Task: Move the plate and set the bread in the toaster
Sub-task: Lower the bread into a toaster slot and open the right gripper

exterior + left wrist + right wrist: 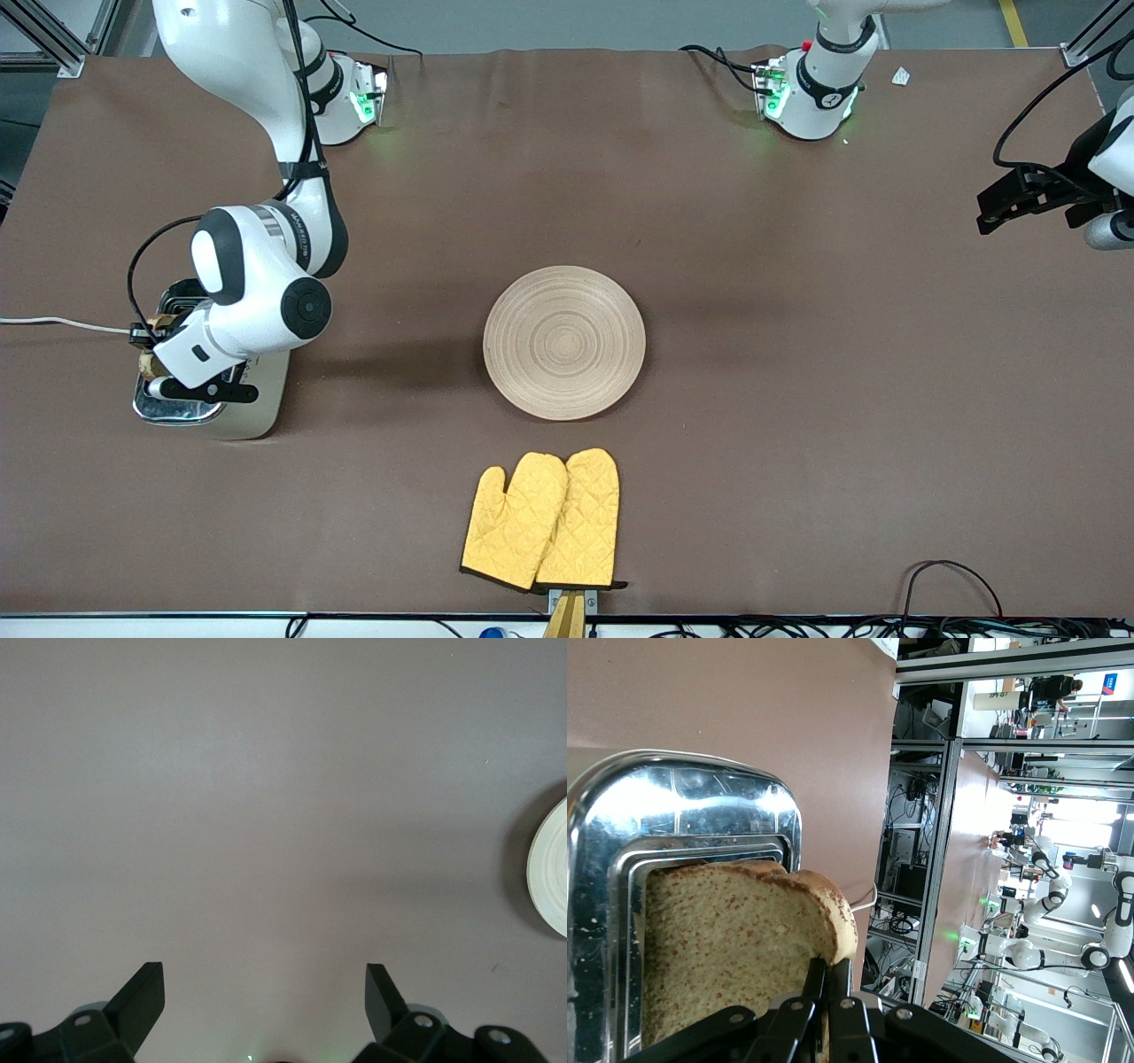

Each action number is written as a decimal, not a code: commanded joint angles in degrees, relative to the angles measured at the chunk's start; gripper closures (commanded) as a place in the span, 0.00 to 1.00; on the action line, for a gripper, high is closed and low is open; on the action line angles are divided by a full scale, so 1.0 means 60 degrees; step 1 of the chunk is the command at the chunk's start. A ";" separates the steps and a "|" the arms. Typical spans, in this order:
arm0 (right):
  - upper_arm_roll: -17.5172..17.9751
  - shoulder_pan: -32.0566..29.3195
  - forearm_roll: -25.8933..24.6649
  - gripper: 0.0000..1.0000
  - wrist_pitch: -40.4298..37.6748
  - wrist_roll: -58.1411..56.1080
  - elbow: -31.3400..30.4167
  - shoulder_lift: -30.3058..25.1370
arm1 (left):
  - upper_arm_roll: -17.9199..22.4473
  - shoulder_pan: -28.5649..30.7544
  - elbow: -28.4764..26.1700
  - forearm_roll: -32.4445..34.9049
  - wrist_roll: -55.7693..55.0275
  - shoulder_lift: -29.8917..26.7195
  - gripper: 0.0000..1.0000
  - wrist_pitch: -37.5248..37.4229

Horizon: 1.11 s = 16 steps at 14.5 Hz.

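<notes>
While gripper-pinched (827, 997), bread (726, 939) upright (edge-down) in toaster (673, 815) slot

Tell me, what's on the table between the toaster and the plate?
Nothing. The front view shows only bare brown table between the toaster and the plate.

One worktop (797, 425), covered in brown. Two white robot arms, each with one pincer: the right pincer (824, 988) and the left pincer (264, 992). One wooden plate (564, 342). One toaster (213, 412) with a chrome top. One slice of bread (735, 943). Two yellow oven mitts (542, 521), lying side by side. One white power cord (53, 322) runs from the toaster.
</notes>
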 commanded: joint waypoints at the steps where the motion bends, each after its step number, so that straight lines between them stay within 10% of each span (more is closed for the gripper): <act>1: 0.0067 -0.0050 -0.0117 0.98 0.0051 0.0460 -0.0112 0.0253 | 0.0046 0.0002 0.0226 -0.0004 0.0145 0.0084 0.00 -0.0047; 4: 0.0096 -0.0124 0.0789 0.90 0.0198 0.0461 -0.0054 0.0298 | 0.0046 0.0017 0.0432 -0.0019 0.0145 0.0216 0.00 -0.0062; 7: 0.0096 -0.0007 0.2397 0.32 0.0110 0.0228 0.0413 0.0283 | 0.0046 0.0017 0.0432 -0.0033 0.0175 0.0216 0.00 -0.0062; 10: 0.0082 -0.0065 0.3949 0.00 -0.0531 -0.0809 0.1188 0.0050 | 0.0046 0.0017 0.0432 -0.0033 0.0306 0.0216 0.00 -0.0047; 16: -0.0035 -0.0533 0.6164 0.00 -0.2932 -0.1385 0.3486 -0.1093 | 0.0046 0.0148 0.0432 0.0025 0.0439 0.0187 0.00 -0.0062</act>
